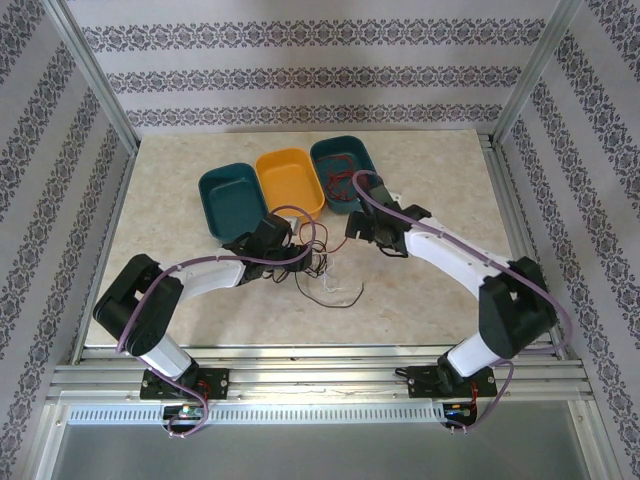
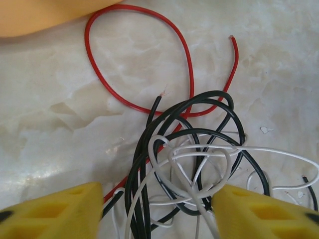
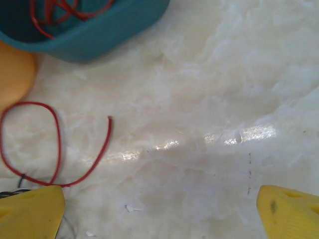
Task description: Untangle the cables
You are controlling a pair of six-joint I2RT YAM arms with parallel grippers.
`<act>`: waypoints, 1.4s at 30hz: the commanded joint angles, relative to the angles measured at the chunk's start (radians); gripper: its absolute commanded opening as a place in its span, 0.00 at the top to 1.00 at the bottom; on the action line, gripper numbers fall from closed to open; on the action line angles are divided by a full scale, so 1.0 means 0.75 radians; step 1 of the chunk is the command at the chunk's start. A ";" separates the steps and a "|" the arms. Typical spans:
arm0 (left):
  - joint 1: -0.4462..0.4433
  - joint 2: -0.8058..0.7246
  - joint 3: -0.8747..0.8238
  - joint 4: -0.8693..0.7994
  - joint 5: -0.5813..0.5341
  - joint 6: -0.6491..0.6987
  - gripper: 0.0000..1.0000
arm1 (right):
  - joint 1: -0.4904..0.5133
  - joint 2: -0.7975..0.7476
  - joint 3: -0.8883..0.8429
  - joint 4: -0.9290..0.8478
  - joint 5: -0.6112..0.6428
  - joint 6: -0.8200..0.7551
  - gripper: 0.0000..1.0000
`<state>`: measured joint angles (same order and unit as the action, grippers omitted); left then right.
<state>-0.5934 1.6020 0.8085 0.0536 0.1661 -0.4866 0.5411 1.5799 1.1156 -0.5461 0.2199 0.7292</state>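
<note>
The cables (image 1: 325, 272) lie in a tangle on the marble table between the two arms. In the left wrist view, black cables (image 2: 219, 94) and white cables (image 2: 269, 149) knot together, and a red cable (image 2: 107, 84) loops away beyond them. My left gripper (image 2: 157, 211) is down over the tangle with its yellow fingers apart on either side, each brushing outer strands. My right gripper (image 3: 159, 214) hangs wide open over bare table with nothing between its fingers. The red cable's loop (image 3: 56, 134) lies by its left finger.
Three oval trays stand at the back: a teal one (image 1: 233, 198), a yellow one (image 1: 290, 180), and a teal one (image 1: 360, 155) with red cables (image 3: 55, 10) in it. The yellow tray's rim (image 2: 40, 15) is close beyond the red loop.
</note>
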 commanded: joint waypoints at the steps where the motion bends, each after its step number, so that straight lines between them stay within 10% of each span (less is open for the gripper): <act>1: 0.014 0.020 -0.034 0.081 0.012 -0.038 0.66 | 0.038 0.127 0.099 -0.068 0.003 0.013 0.02; 7: 0.016 -0.005 -0.116 0.146 0.037 -0.103 0.84 | 0.079 0.296 0.256 -0.125 -0.018 0.045 0.02; 23: 0.016 -0.043 -0.231 0.320 0.073 -0.214 0.84 | 0.089 0.523 0.400 -0.146 0.030 0.044 0.02; 35: 0.016 -0.045 -0.242 0.343 0.089 -0.226 0.84 | 0.086 0.619 0.450 -0.121 -0.057 0.030 0.38; 42: 0.016 -0.056 -0.255 0.351 0.082 -0.233 0.84 | 0.095 0.667 0.482 -0.123 -0.080 0.030 0.42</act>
<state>-0.5930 1.5856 0.6296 0.2810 0.2283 -0.6453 0.6003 2.0453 1.4525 -0.6315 0.1741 0.7536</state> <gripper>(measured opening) 0.159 0.583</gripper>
